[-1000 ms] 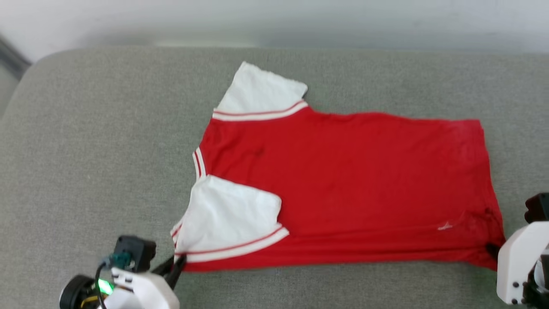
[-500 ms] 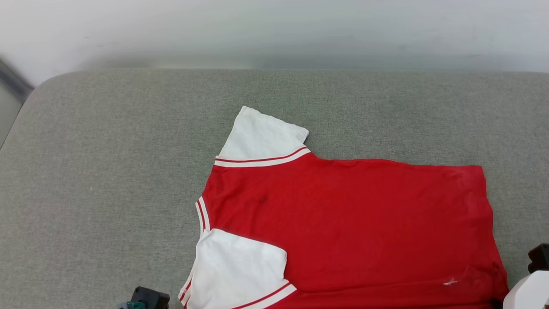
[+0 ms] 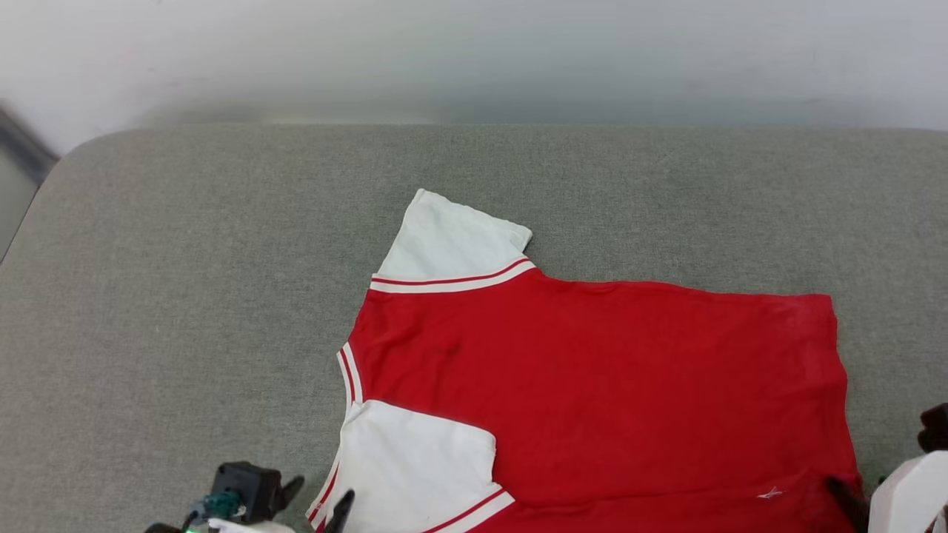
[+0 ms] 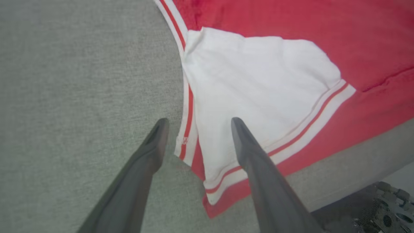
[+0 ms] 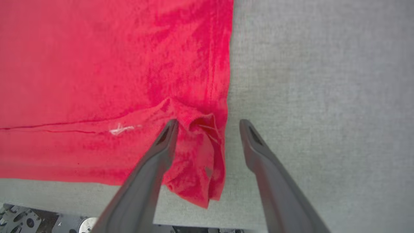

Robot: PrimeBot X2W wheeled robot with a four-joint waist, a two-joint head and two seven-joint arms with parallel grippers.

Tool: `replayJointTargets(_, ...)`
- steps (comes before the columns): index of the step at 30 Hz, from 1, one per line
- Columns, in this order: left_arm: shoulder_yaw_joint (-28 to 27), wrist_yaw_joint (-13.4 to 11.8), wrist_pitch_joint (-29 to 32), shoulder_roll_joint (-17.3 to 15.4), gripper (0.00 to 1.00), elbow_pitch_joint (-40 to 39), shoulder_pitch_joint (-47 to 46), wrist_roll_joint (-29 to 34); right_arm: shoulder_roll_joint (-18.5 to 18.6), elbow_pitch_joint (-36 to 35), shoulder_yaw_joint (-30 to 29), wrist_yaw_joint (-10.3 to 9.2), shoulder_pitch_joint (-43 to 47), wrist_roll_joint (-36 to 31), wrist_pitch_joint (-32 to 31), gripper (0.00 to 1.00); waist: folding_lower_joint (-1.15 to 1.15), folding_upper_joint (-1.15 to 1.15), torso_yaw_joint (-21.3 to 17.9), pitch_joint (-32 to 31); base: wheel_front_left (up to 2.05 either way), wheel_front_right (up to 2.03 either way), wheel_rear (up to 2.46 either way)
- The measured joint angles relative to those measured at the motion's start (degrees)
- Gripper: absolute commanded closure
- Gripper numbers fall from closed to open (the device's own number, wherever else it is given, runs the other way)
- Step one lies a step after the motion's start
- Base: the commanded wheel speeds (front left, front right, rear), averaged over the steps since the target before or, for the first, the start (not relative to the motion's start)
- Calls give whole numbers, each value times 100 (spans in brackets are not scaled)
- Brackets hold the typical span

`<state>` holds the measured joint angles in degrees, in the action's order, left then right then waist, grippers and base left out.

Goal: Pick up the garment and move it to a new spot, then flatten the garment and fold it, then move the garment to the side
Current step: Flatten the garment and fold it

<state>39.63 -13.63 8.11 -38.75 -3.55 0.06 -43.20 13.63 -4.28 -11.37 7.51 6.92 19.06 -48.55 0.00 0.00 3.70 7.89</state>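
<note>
In the head view, the garment [image 3: 592, 392] is seen lying flat on a grey fabric cushion [image 3: 185, 296], right of the middle and close to the near edge. Its collar is turned to the robot's left and its hem to the right. The far white sleeve is spread outward, while the near white sleeve is folded in over the red body. The left gripper [image 3: 320, 490] is seen at the lower left, its two dark fingers parted beside the near sleeve's striped trim.

In the left wrist view, the left gripper's fingers are held wide apart and nothing is clasped. One finger is placed over bare cushion and the other over the white sleeve, with the sleeve's striped edge lying between them. Whether the tips press on the cloth cannot be told.

In the right wrist view, the right gripper [image 5: 209, 124] is likewise spread wide and nothing is held by it. A bunched, puckered corner of the red hem is seen between its fingers; one finger is set over the red cloth, the other over grey cushion.
</note>
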Motion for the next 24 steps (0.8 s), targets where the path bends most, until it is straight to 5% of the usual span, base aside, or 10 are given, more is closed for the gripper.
replayJointTargets(11,-738,-26,-2106,303,0,-93,-503,634,4,-483,149,-1,-525,320,2037,0,0,0,-184,-295,0,0,0)
replayJointTargets(18,-1238,-96,-2301,666,0,-258,-474,901,-73,-628,310,-1,-551,367,3344,0,0,0,-266,-320,0,0,0)
replayJointTargets(24,-1939,193,-2302,1170,0,-480,-252,1330,-190,-678,550,-1,-543,343,4245,0,0,0,-334,-262,0,0,0)
